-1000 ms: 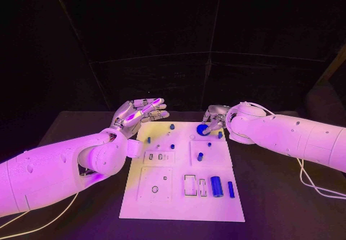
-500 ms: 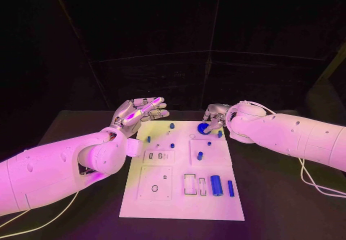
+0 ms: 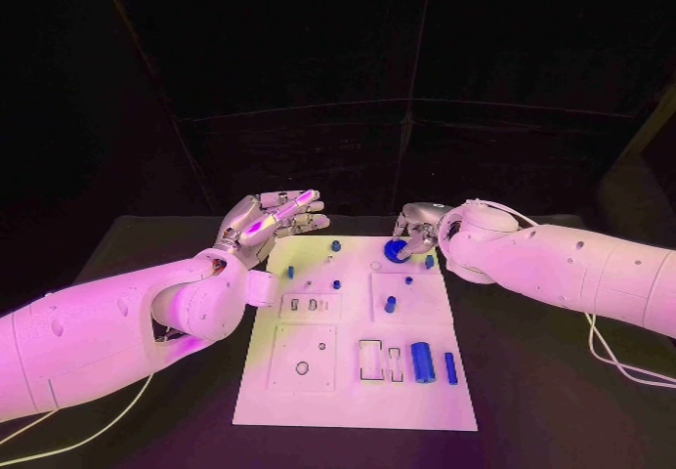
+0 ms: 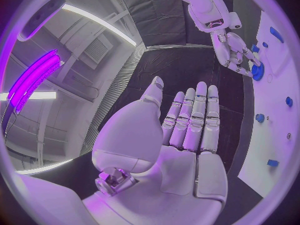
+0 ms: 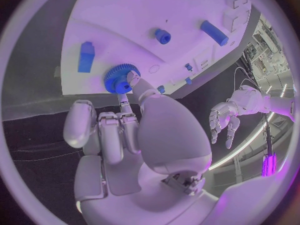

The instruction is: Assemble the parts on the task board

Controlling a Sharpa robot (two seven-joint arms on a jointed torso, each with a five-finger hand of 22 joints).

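At the task board's [image 3: 353,391] far edge, the right hand [image 3: 417,227] pinches a toothed blue gear [image 5: 119,78]; the left hand [image 3: 271,223] hovers spread, holding nothing.

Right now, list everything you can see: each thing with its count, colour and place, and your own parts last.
task board: one, white, flat in the middle of the table.
table: one, black, under the board.
gear: one, blue, toothed, at the board's far edge, touched by the right hand's fingers.
large cylinder: one, blue, lying on the board's near right part.
slim bar: one, blue, lying just right of the cylinder.
small parts: several, blue, scattered over the board's far half.
cables: white, on the table by the right arm.
left hand: silver, raised off the board's far left corner, holding nothing.
right hand: silver, fingertips on the gear.
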